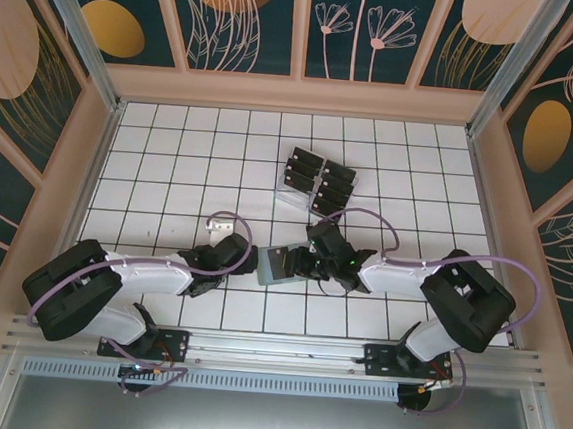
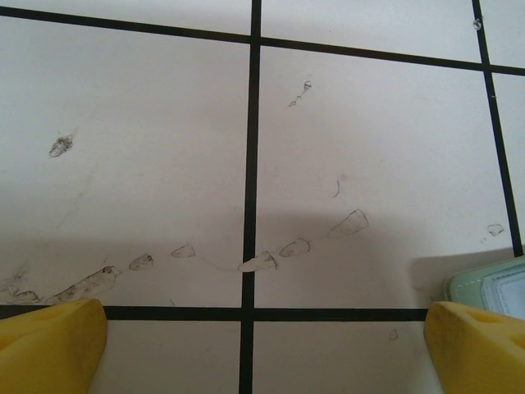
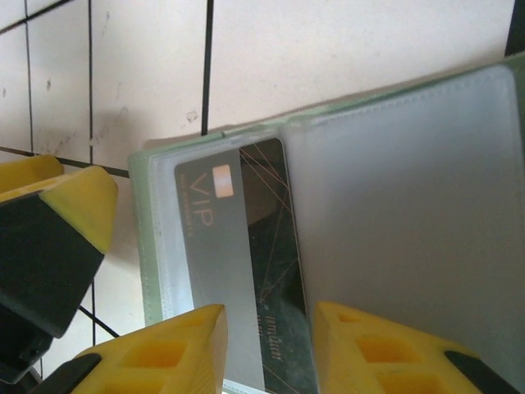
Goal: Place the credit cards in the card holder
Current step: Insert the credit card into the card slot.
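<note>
Tiled worktop (image 1: pixel 170 164) is carrying a card rack (image 1: pixel 314 182) at 1 o'clock of the central grey-green card holder (image 1: pixel 277 265); black credit card (image 3: pixel 246 246) is lying partly tucked inside; right tool (image 3: pixel 269 345) is straddling it, grip unclear; left tool (image 2: pixel 262 320) is gaping empty.

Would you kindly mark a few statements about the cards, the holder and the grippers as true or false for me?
1. A black VIP card sits partly inside the card holder. True.
2. The left gripper is shut. False: its fingers stand wide apart over the tiled table.
3. The clear rack holds more black cards. True.
4. The card holder lies beyond the rack, against the far wall. False: it lies nearer than the rack, between the two grippers.
5. The right gripper hangs over the rack. False: it is at the card holder, its fingers over the VIP card's near end.
</note>
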{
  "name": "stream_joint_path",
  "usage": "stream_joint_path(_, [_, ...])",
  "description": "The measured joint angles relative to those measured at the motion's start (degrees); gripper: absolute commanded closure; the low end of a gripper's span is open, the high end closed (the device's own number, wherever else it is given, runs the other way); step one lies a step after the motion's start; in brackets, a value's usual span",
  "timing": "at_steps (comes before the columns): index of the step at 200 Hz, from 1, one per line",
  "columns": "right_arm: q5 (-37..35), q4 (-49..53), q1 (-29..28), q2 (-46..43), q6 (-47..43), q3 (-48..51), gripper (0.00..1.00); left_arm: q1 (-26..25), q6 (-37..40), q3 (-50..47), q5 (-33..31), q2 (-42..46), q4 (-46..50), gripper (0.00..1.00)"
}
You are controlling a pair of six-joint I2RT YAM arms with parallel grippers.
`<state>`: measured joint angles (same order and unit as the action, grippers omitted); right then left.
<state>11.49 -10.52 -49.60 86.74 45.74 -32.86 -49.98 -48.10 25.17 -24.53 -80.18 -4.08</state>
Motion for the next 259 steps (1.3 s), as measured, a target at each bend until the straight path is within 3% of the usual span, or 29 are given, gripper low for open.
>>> stream_joint_path(98, [0.2,-0.7,-2.4,3.1,0.2,-1.4,0.86,-0.3,0.0,0.2,-0.5,-0.6,0.0,0.01])
stream_joint_path(259, [0.7,-1.7,-4.1,7.1,0.7,-4.9,0.87,-0.4,1.2,2.1,1.6,0.7,3.0,0.01])
